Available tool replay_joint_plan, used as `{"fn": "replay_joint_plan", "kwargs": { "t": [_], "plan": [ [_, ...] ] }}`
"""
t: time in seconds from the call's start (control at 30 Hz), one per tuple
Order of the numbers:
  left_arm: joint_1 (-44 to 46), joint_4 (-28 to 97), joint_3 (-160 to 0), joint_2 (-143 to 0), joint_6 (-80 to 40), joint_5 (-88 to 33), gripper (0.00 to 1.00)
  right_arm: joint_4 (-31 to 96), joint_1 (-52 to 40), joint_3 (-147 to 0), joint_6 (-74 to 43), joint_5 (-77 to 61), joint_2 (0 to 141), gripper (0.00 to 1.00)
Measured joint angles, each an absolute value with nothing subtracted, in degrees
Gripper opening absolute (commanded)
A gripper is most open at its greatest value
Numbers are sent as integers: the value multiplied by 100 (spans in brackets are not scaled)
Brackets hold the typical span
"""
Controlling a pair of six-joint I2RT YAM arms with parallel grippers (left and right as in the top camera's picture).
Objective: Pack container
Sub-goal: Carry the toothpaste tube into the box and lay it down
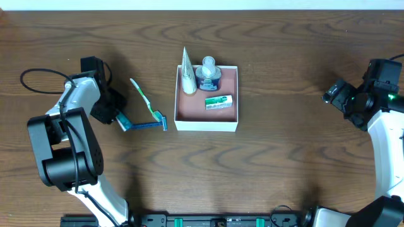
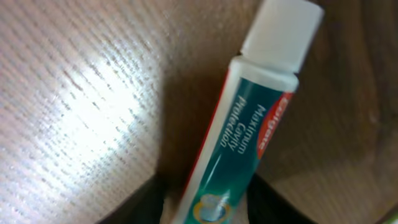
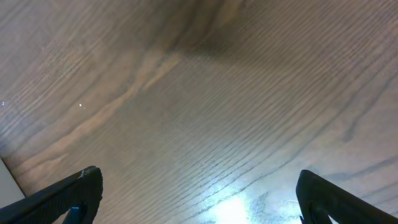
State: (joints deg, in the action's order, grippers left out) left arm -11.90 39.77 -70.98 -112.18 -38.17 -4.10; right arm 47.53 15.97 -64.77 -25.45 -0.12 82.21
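Closing low on toothpaste tube (image 2: 249, 143) with left gripper (image 2: 208, 208), fingers (image 2: 134, 204) closing in on both flanks, cap pointing away. Spread wide over bare table (image 3: 186, 93) with right gripper (image 3: 199, 199), nothing between. Found container (image 1: 206, 125) well apart from left gripper, beyond toothbrush (image 1: 143, 96) and razor (image 1: 148, 125), between the two grippers. Judged light, thin-walled, apt to flex or skid if bumped; better gripped at a wall's top edge, or left put and loaded from above.
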Motion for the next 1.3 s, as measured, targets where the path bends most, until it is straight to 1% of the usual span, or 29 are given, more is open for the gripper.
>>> {"fn": "replay_joint_plan", "kwargs": {
  "t": [0.13,0.2,0.33,0.53,0.67,0.83,1.07,1.17,1.3],
  "plan": [
    [-1190,4066,-7098,-11218,-3706,-410,20,4753,1597,-6477,-2545,-12,8221,99],
    [-1190,4073,-7098,-11220,-3653,-412,15,4753,1597,-6477,-2547,-12,8221,99],
    [-1192,4093,-7144,-11216,-3529,-532,10,4755,1597,-6477,-2545,-12,8221,99],
    [-1199,4202,-7231,-11168,-3157,-1197,10,4753,1597,-6477,-2547,-10,8221,99],
    [-1201,4283,-7306,-10822,-2871,-1686,10,4753,1597,-6477,-2547,-12,8221,99],
    [-1199,4348,-7485,-9741,-2499,-2121,10,4753,1597,-6477,-2547,-12,8221,99],
    [-1120,4427,-7548,-8020,-2209,-2263,10,4753,1597,-6477,-2547,-12,8221,99],
    [-779,4462,-7550,-7441,-2047,-2259,10,4753,1597,-6477,-2547,-10,8221,99],
    [161,4462,-7557,-6997,-1573,-2290,10,4753,1597,-6477,-2547,-10,8221,99]
  ]
}}
